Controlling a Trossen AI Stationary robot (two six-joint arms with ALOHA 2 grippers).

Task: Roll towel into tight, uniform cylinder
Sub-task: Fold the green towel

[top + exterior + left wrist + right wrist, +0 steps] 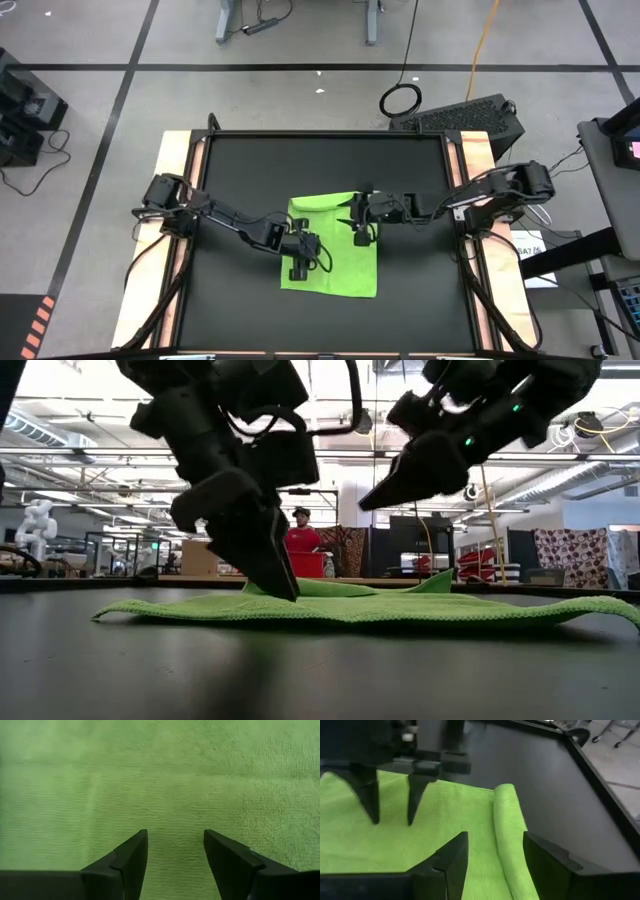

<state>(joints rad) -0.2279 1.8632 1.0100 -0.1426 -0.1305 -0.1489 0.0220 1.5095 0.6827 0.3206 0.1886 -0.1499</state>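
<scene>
The lime-green towel lies spread on the black mat. A folded-over or rolled strip runs along its far edge. My left gripper is open and points steeply down over the towel's left part, with its fingertips at the cloth's surface. My right gripper is open and slants down toward the rolled strip. It hangs clear above the towel in the low view. The right wrist view also shows my left gripper. My left gripper comes at the flat part of the towel from above, slanting down with its fingers apart. Its fingertips reach the level of the cloth in the low view. Whether they touch it, I cannot tell.
The mat is bordered by a raised black frame and pale wooden strips at the table's left and right. Bare mat surrounds the towel on all sides. Beyond the table a person in red stands in the room.
</scene>
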